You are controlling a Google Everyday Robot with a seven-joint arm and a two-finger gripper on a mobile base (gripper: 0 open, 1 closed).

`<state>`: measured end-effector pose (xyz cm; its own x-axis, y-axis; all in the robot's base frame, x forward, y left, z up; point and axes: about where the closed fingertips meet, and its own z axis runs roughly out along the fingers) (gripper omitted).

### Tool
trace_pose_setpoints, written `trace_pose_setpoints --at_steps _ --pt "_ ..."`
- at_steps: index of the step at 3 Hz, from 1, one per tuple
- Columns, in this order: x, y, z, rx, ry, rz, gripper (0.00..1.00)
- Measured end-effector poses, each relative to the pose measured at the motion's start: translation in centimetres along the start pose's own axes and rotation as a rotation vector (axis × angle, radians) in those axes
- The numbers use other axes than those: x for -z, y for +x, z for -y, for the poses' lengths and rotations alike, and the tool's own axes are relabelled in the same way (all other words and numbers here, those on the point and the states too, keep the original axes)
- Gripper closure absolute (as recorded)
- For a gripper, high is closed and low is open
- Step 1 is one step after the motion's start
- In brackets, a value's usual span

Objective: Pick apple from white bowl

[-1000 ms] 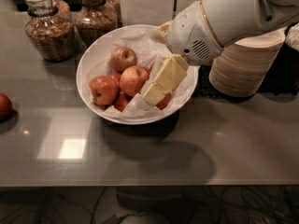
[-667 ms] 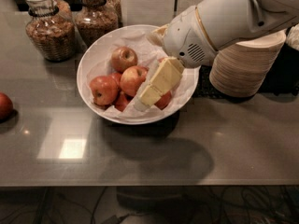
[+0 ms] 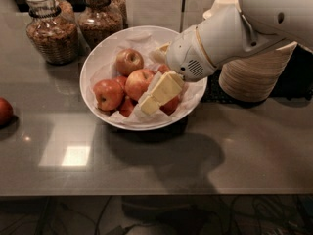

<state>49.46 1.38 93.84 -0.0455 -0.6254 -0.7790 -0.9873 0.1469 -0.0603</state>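
Note:
The wide glossy white bowl (image 3: 93,65), lined with crumpled white paper, stands on the grey counter and holds several red apples, such as one apple (image 3: 129,61) at the back and another apple (image 3: 108,94) at the left. My gripper (image 3: 155,96) reaches down into the bowl's right half from the upper right. Its cream tip lies over the apples, right beside a central apple (image 3: 138,82) and on top of a partly hidden apple (image 3: 170,105). My white arm (image 3: 234,31) covers the bowl's right rim.
Two glass jars (image 3: 51,26) of brown food stand behind the bowl at the left. A stack of cream paper bowls (image 3: 257,77) stands to the right, behind my arm. A lone red apple (image 3: 5,111) lies at the counter's left edge. The counter's front edge runs below.
My gripper has sunk a little lower and further left into the bowl, closer onto the apples. The bowl and apples have not moved.

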Motion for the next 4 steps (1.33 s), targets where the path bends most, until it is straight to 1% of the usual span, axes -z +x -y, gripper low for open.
trace_pose_setpoints --at_steps 1,2,3,4 --pt "-0.7 0.5 0.8 -0.008 0.01 -0.004 0.19" --pt "-1.3 0.4 1.8 0.019 0.028 -0.029 0.14" --pt "-1.4 0.9 2.3 0.022 0.043 -0.046 0.33" --pt "-1.4 0.9 2.3 0.022 0.043 -0.046 0.56"
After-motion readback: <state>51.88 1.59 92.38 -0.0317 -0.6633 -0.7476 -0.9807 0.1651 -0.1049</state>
